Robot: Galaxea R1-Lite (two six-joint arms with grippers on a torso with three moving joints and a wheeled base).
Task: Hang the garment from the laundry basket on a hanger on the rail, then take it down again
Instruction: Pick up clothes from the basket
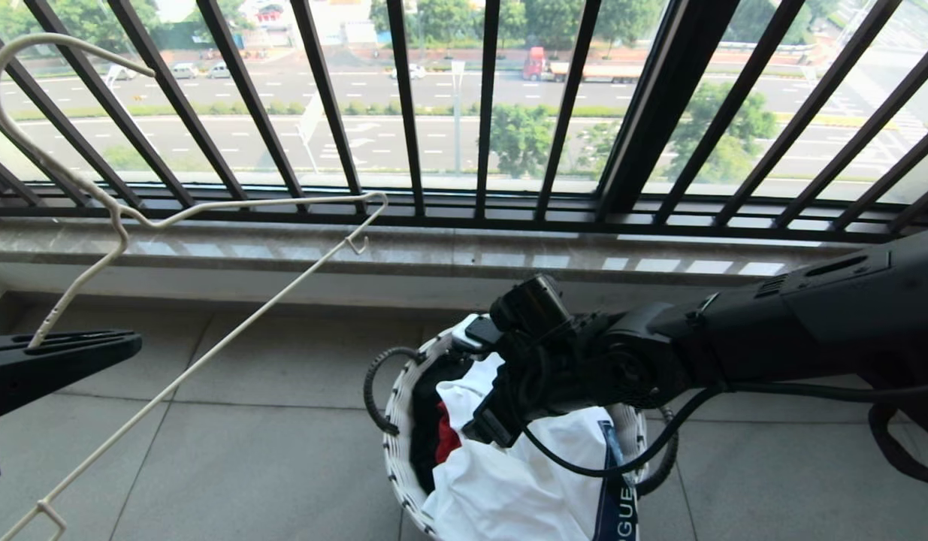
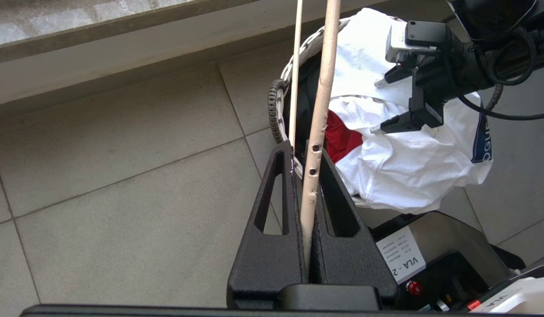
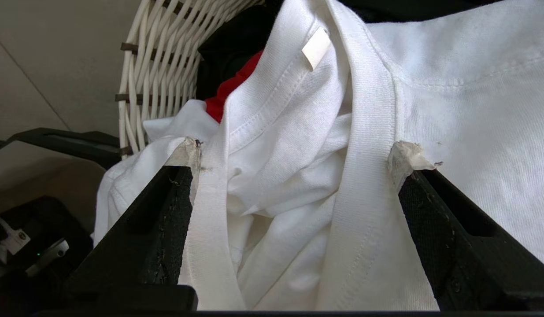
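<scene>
From the head view the right arm reaches across from the right to the laundry basket point(image 1: 397, 443) on the tiled floor point(image 1: 268, 421), but its bulk hides the right gripper's own tips there. The right wrist view shows them: the right gripper point(image 3: 294, 154) has its fingers point(image 3: 183, 154) spread wide, set down on the white garment point(image 3: 452, 88), with the ribbed collar band running between them and nothing clamped. That view also shows a small sewn label point(image 3: 316, 47) inside the neck and a sliver of red cloth point(image 3: 230, 86) against the woven wall, the label too small to make out from above. The left wrist view sees both fingers apart from the side, over the crumpled shirt, and shows the left gripper point(image 2: 305, 163) with its fingers pressed together on the hanger point(image 2: 318, 114), gripping the notched end of the wire. Only the head view gives the hanger's whole outline, its hook raised at upper left before the window railing point(image 1: 479, 113), its lower corner cut off by the frame edge. The shirt's dark lettered logo point(image 1: 618, 503) is only partly readable, and the basket's near rim is out of frame.
</scene>
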